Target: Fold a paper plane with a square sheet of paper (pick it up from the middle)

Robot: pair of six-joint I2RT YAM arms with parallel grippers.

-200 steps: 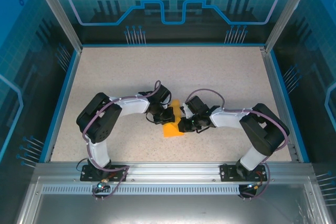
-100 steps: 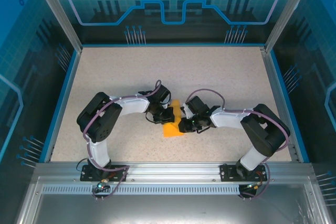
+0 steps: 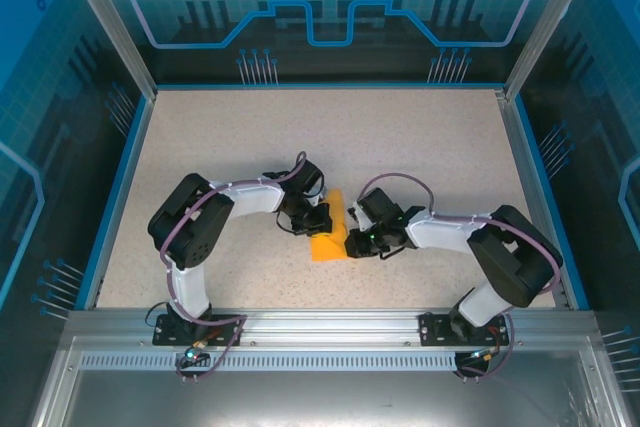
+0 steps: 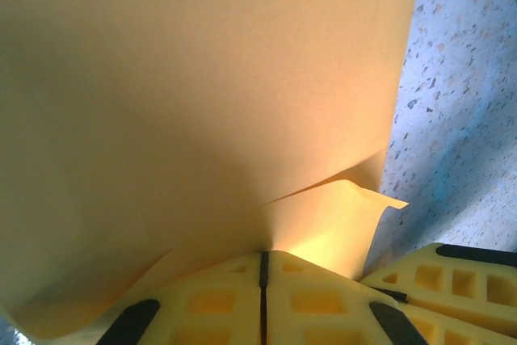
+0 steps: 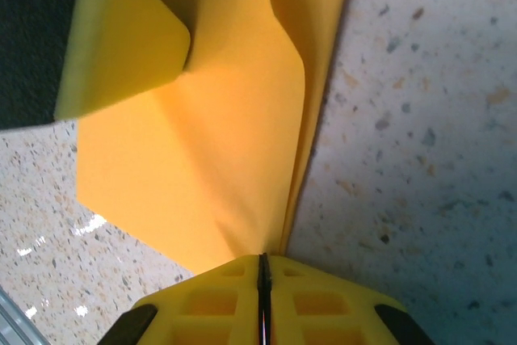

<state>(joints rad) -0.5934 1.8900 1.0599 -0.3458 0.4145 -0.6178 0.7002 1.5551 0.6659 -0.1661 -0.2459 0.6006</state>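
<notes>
The square sheet of paper (image 3: 328,239) is a folded orange shape held between both grippers at the table's middle. My left gripper (image 3: 321,221) is shut on its left edge. In the left wrist view the paper (image 4: 202,94) spreads away from the closed left gripper (image 4: 263,258), with a small flap curling at the right. My right gripper (image 3: 352,240) is shut on the paper's right edge. In the right wrist view the layered paper (image 5: 202,159) runs into the shut right gripper (image 5: 263,259), and a yellow left finger (image 5: 121,46) presses on its far corner.
The speckled tabletop (image 3: 420,157) is bordered by a blue rim and transparent walls. Both arm bases sit on the metal rail (image 3: 330,327) at the near edge. The right gripper's yellow fingers (image 4: 452,280) show at the lower right of the left wrist view.
The right arm's wrist and forearm have dropped lower and its elbow has shifted right. The paper's far strip now shows more between the grippers. The left arm has barely moved.
</notes>
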